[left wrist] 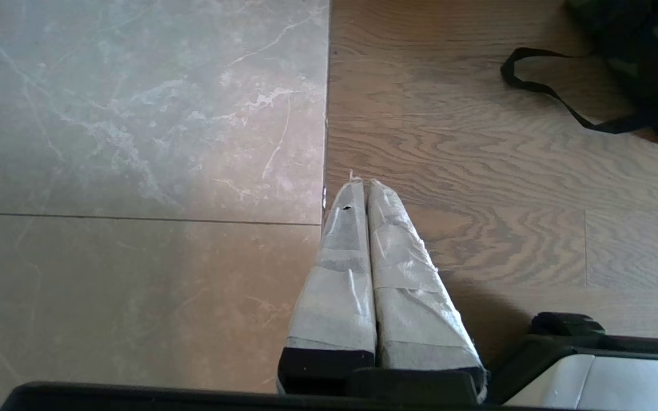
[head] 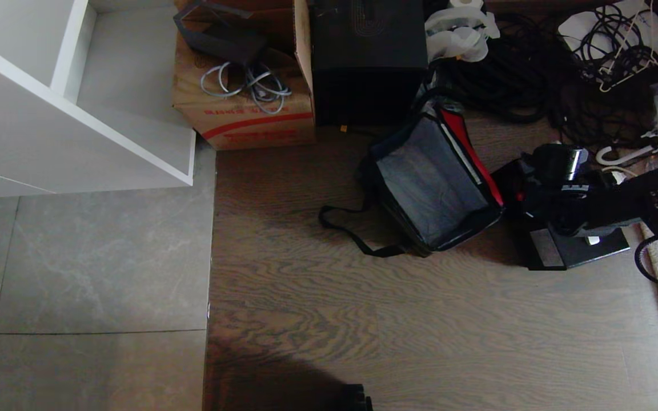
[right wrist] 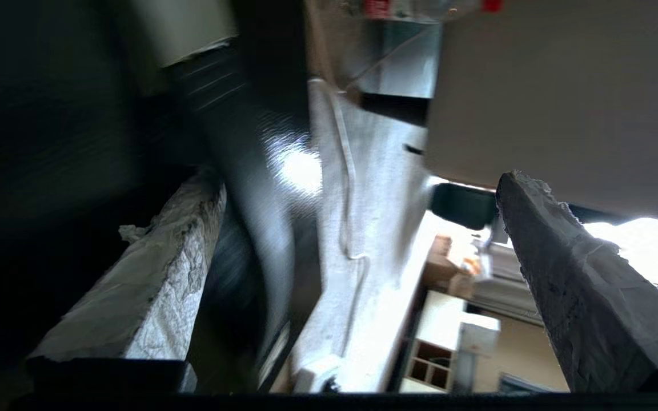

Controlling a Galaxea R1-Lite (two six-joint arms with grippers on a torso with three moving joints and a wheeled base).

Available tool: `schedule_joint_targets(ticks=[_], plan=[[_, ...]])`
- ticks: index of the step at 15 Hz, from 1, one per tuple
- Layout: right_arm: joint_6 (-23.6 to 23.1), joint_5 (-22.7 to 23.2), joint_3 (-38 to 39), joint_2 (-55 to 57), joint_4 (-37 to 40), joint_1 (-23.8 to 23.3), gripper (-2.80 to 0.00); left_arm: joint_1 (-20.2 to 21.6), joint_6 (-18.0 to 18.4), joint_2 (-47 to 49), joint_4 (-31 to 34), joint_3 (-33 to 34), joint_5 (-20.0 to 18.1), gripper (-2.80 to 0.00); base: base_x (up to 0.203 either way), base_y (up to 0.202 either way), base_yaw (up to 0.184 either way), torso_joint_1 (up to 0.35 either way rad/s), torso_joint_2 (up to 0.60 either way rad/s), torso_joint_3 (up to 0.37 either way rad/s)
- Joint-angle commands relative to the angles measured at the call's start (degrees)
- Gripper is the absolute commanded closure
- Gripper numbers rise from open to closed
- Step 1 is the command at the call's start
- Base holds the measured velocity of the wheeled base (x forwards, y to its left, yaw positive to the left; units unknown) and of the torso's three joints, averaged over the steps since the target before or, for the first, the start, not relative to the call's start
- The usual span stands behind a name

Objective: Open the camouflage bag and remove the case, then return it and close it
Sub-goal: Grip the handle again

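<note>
camouflage bag (head: 432, 185) lies on the floor (head: 363, 319), the case (head: 569, 248) apparently just right of it.

My rig: right arm (head: 620, 200) black, silver cylinder at wrist, looped black cable; left gripper (left wrist: 363, 188) fingers wrapped in white tape, black base.
</note>
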Motion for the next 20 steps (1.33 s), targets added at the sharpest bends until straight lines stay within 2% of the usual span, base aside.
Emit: schedule_joint_targets(ticks=[1,7,10,15,17,18,20], plan=[[-1.31,-0.34,-2.6,2.09,-0.18,-1.84,-2.8,0.01,-0.05,0.0,-0.04,0.61,-0.02,0.0,0.0,0.0,0.0,0.0,0.0,0.0],[-4.22,-0.34,-9.64,4.64,0.59,-4.01,-2.8,0.01,-0.05,0.0,-0.04,0.62,-0.02,0.0,0.0,0.0,0.0,0.0,0.0,0.0],[-7.11,-1.86,-12.85,6.42,0.88,-5.1,-2.8,0.01,-0.05,0.0,-0.04,0.54,-0.02,0.0,0.0,0.0,0.0,0.0,0.0,0.0],[-7.35,-1.92,-14.32,7.56,0.97,-5.58,-2.8,0.01,-0.05,0.0,-0.04,0.62,-0.02,0.0,0.0,0.0,0.0,0.0,0.0,0.0],[-7.04,-1.92,-11.91,7.25,0.88,-5.54,-2.8,0.1,-0.05,0.0,-0.04,0.6,0.06,0.0,0.0,0.0,0.0,0.0,0.0,0.0],[-6.92,-1.92,-9.81,6.86,0.54,-5.48,0.0,0.01,-0.05,0.0,-0.04,0.62,-0.02,0.0,0.0,0.0,0.0,0.0,0.0,0.0],[-6.66,-1.92,-7.35,6.44,0.12,-5.19,0.0,0.01,-0.05,0.0,-0.04,0.62,-0.02,0.0,0.0,0.0,0.0,0.0,0.0,0.0]])
